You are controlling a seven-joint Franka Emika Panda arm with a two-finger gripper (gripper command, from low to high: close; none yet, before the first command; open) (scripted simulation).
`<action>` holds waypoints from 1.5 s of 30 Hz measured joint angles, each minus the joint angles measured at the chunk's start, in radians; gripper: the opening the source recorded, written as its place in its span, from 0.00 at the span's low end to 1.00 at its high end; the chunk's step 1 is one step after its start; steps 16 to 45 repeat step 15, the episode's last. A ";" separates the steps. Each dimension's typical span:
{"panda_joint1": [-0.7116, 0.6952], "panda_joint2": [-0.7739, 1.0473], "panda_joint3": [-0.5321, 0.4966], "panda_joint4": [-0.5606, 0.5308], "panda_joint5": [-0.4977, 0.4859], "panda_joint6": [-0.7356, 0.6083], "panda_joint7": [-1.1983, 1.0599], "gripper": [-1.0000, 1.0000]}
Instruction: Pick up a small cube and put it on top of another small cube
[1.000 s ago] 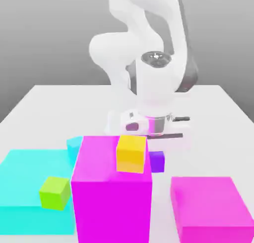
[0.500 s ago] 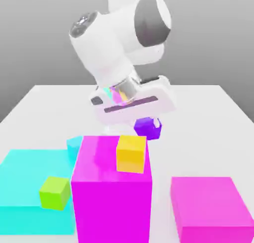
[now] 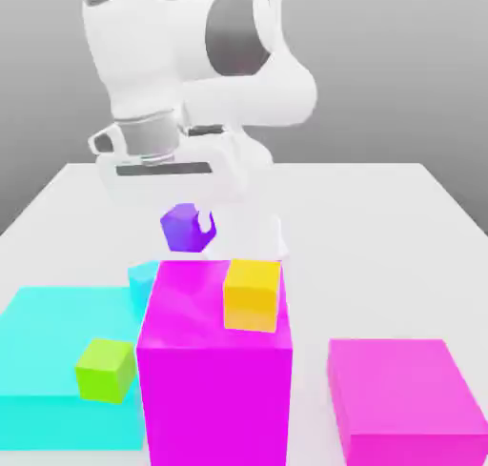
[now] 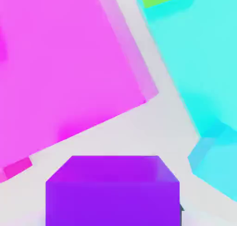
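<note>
The small cube [image 3: 179,232], glossy purple, hangs in the air under the white hand, with my gripper [image 3: 188,228] shut on it. It floats just behind and above the back left corner of the tall magenta block [image 3: 214,359]. A yellow small cube [image 3: 252,294] rests on that block's top, toward the exterior view's right of the held cube. A lime-green small cube [image 3: 106,369] sits on the flat cyan slab [image 3: 57,340]. In the hand view the purple cube [image 4: 112,192] is close up, above the magenta block's top [image 4: 65,68] and the cyan slab [image 4: 203,58].
A low magenta block [image 3: 405,397] lies at the front on the exterior view's right. A small cyan cube [image 3: 143,278] stands behind the slab, beside the tall block. The white table [image 3: 400,226] reaches back to the arm's base.
The purple cube left the table beside the tall magenta block and rose in my grip. The hand swung with it toward the exterior view's left and higher.
</note>
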 joint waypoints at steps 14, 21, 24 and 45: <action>-0.139 0.127 0.041 -0.113 -0.154 0.275 0.041 1.00; -0.139 0.127 0.041 -0.113 -0.154 0.275 0.041 1.00; -0.139 0.127 0.041 -0.113 -0.154 0.275 0.041 1.00; -0.139 0.127 0.041 -0.113 -0.154 0.275 0.041 1.00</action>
